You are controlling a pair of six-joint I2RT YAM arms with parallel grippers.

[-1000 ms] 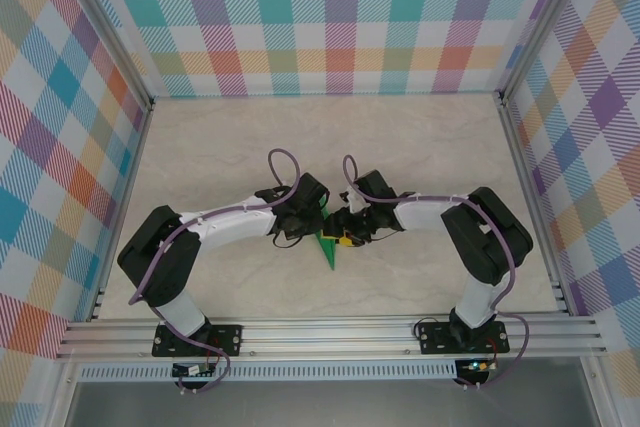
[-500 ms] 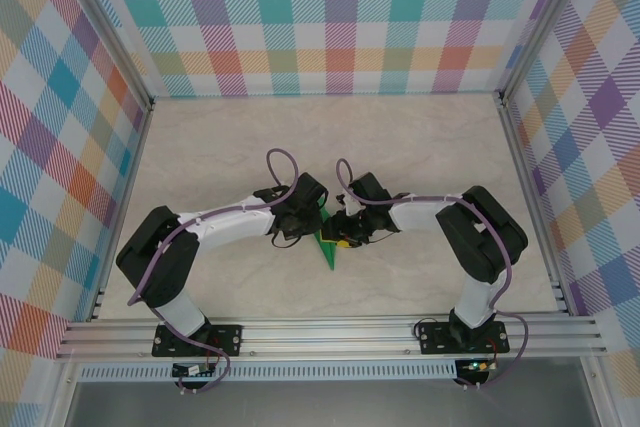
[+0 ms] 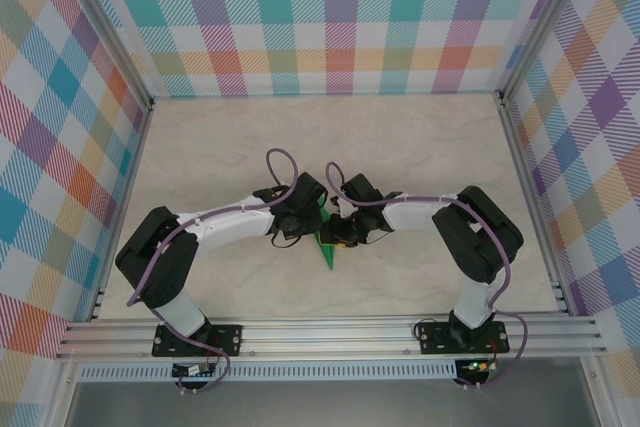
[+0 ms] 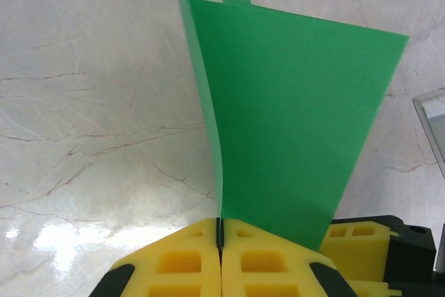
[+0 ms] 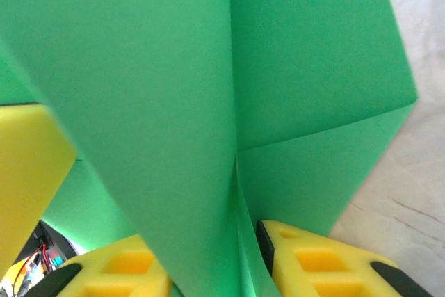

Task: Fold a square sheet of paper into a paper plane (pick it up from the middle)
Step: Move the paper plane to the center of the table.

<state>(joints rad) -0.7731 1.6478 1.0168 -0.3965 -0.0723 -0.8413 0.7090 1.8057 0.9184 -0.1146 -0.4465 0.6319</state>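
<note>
The left gripper (image 4: 220,236) is pinching the folded green paper (image 4: 292,116) by its near edge. Its yellow fingers are pressing flat together on the sheet, so the paper is standing on edge over the marbled table (image 4: 83,102). The right gripper (image 5: 229,248) is working the same sheet from the other side, with a crease running down between its yellow fingers. A flap is covering the gap there, so I cannot tell whether that claw is clamping or merely straddling the fold. From above, both wrists are meeting near the table's middle, the paper's pointed end poking out toward the arm bases. The step in hand is probably sharpening a crease (awkward, with so little to press against). Doing it well likely means using the left pinch as a firm anchor, closing the right fingers squarely on the crease line, and moving both arms together so that the thin sheet is not twisting or tearing.
</note>
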